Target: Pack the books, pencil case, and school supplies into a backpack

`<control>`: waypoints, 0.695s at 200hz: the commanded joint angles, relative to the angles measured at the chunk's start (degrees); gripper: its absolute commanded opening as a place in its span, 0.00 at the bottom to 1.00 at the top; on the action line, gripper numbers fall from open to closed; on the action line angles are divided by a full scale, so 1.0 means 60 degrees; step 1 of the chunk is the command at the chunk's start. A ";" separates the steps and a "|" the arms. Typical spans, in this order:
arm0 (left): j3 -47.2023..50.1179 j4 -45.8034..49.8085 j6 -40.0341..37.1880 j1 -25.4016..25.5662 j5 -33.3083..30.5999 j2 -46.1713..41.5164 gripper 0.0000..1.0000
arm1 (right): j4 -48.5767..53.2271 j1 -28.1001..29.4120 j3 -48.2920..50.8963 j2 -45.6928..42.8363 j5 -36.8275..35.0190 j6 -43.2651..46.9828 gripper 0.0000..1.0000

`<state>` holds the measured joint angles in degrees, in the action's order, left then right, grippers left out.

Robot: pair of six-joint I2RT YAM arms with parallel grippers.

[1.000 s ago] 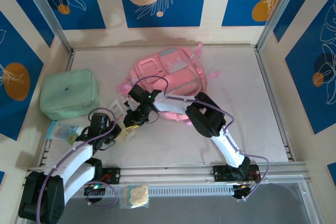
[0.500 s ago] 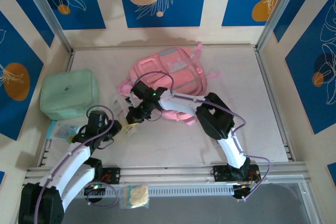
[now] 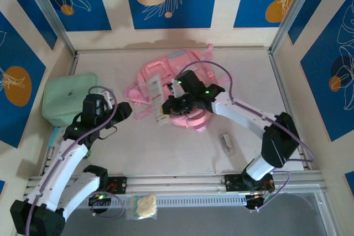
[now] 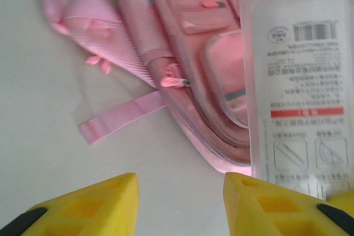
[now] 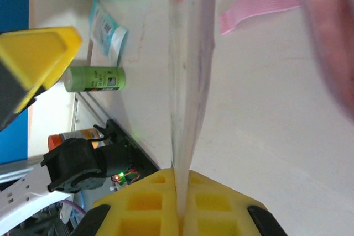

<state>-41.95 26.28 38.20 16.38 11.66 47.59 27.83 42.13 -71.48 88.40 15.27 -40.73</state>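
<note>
Stationery packet (image 3: 157,99) sits clamped edge-on in my right gripper (image 5: 181,192), its long axis running near-to-far over the backpack's (image 3: 145,75) left edge. My left gripper (image 4: 180,192) hangs part-open and empty just beside it.

A pink backpack (image 3: 146,74) with pale grey-lilac panels lies toward the tabletop's far edge, and a mint-green zip case (image 3: 69,99) sits by the left edge. A clear packet (image 4: 296,81) carries black print, a barcode and a red band. Blue wall panels (image 3: 182,9) bear white leaf outlines and orange discs.
</note>
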 commanded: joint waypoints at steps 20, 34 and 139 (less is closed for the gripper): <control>-0.1051 -0.0600 -0.1218 0.1833 -0.0384 0.1476 0.51 | 0.0718 -0.1111 0.1320 -0.1771 -0.0353 -0.0275 0.00; -0.1562 -0.0815 -0.1687 0.2699 -0.0852 0.2194 0.54 | 0.0923 -0.1596 0.1743 -0.2299 -0.0190 -0.0375 0.00; -0.5597 -0.0524 -0.7147 0.4255 -0.2230 0.7527 0.71 | 0.0951 -0.5723 0.4646 -0.4597 0.1992 0.0002 0.00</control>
<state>-71.22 21.47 5.28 41.15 -0.54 88.58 33.91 10.94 -45.43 61.69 20.60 -41.95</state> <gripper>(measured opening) 0.701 0.056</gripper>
